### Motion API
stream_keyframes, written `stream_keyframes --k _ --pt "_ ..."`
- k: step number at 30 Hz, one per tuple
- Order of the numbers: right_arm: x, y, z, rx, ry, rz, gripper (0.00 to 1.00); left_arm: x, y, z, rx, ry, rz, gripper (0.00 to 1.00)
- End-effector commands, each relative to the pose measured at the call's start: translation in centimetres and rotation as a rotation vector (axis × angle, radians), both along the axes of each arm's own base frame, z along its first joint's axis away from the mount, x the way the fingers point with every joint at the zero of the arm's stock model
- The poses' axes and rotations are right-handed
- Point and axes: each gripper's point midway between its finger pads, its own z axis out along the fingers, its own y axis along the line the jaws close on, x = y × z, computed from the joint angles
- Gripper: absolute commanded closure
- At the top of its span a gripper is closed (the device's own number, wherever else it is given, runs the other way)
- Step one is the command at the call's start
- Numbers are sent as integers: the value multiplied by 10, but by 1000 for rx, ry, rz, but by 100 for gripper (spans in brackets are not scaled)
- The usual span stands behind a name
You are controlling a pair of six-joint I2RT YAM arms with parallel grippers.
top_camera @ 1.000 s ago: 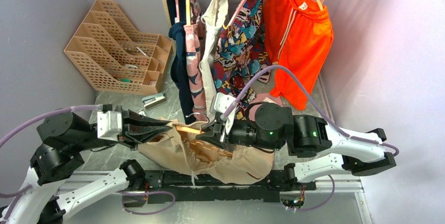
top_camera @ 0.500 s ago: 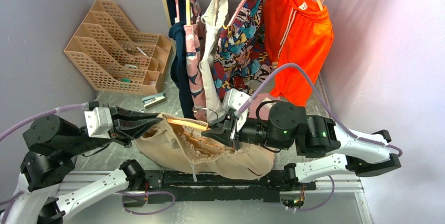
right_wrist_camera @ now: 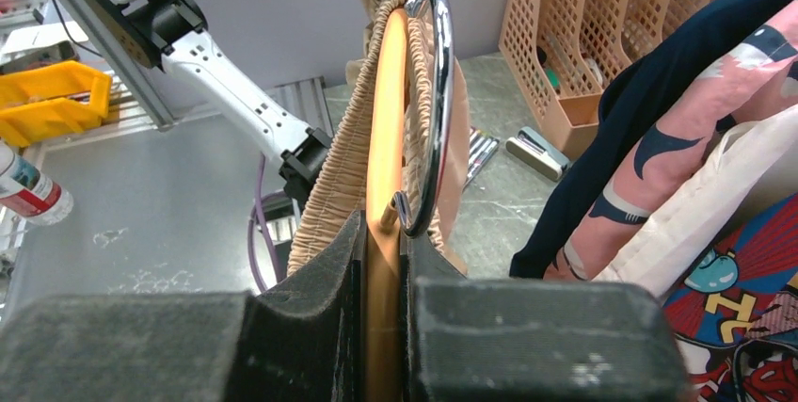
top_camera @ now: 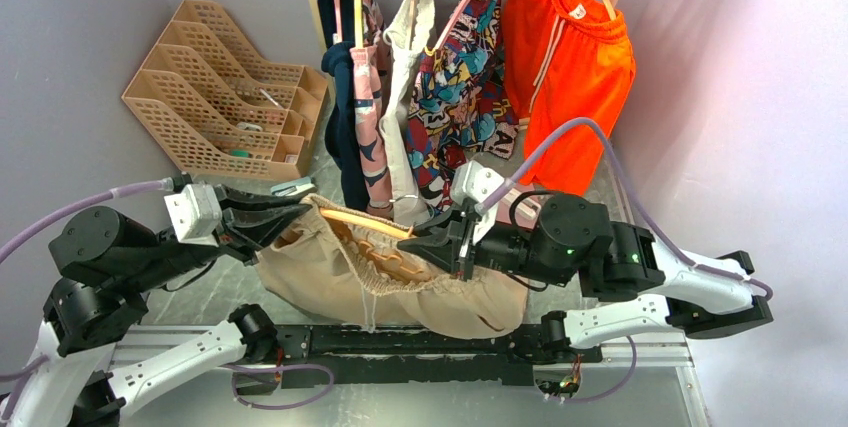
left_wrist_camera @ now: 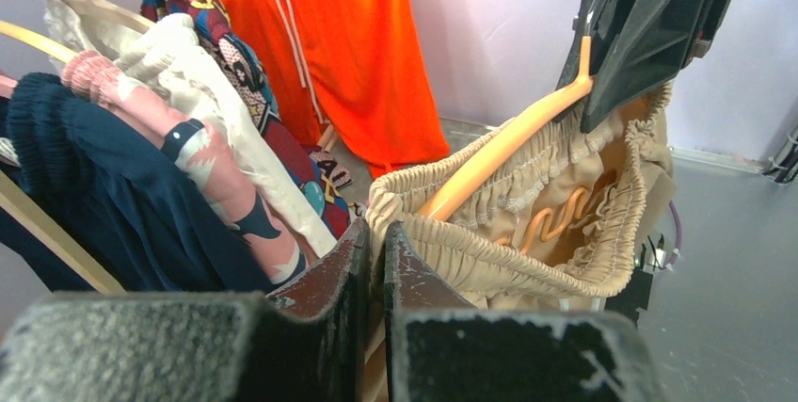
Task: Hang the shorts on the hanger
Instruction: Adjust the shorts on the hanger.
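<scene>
So, left gripper (left_wrist_camera: 376, 242): fingers pinched on shorts (top_camera: 330, 272) waistband
right gripper (right_wrist_camera: 381, 233): fingers clamped on hanger (top_camera: 365, 220) by its hook
hanger: inside the waistband opening
shorts: hanging between both grippers, above table's (top_camera: 200, 297) near edge

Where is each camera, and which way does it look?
Top: above and behind, looking down at the table; both arms show.
Left wrist: on that wrist, facing the hung clothes past the left gripper pinching the shorts.
Right wrist: on that wrist, facing the left arm past the right gripper clamping the hanger.
Wrist views share shorts and hanger.
</scene>
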Motion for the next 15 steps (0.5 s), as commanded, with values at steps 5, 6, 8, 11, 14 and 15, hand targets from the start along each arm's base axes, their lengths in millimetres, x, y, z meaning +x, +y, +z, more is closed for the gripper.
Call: stream_keyframes --k 5,6,8,11,14,15 --pt "3 -18 58 219 -5 -25 100 6 10 5 3 -13 62 93" --pt "3 -17 59 220 -8 -24 100 4 9 4 10 -10 48 91" --pt "2 -17 62 220 -10 -15 100 -1 6 1 25 -6 13 77" --pt "1 -16 65 216 -14 -6 100 -9 4 2 18 -3 -26 39" --pt "0 -17 67 209 -18 -5 100 -16 12 9 -11 -21 -28 29" --pt "0 -17 67 206 -18 -5 100 -17 16 11 -20 -27 -19 28"
